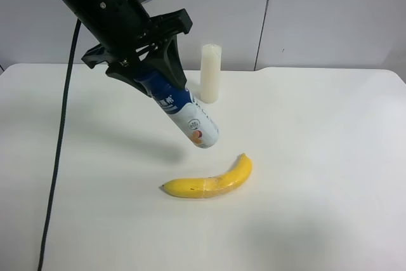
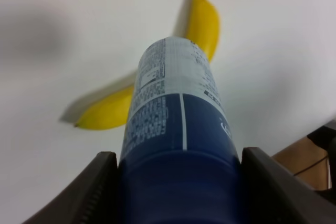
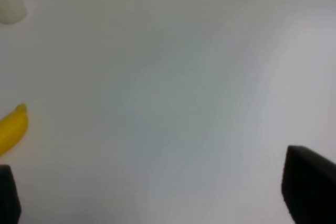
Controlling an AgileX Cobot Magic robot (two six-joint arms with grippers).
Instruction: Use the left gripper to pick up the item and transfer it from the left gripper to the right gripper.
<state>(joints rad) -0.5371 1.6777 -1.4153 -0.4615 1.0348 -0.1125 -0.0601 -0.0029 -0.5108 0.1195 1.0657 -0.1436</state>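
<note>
The item, a bottle (image 1: 188, 118) with a dark blue upper half and a white lower half, hangs tilted above the white table (image 1: 317, 144), white end down. The all-black left gripper (image 1: 156, 80) is shut on its blue part. In the left wrist view the bottle (image 2: 176, 103) sits between the two black fingers (image 2: 100, 187) of the left gripper (image 2: 178, 187). The right gripper (image 3: 157, 190) shows only as two black fingertips far apart in the right wrist view, open and empty over bare table. It is out of the exterior high view.
A yellow banana (image 1: 212, 182) lies on the table just below and in front of the bottle; it also shows in the left wrist view (image 2: 107, 111) and the right wrist view (image 3: 10, 129). A plain white cylinder (image 1: 210, 73) stands upright behind the bottle. A black cable (image 1: 60, 144) trails at the left.
</note>
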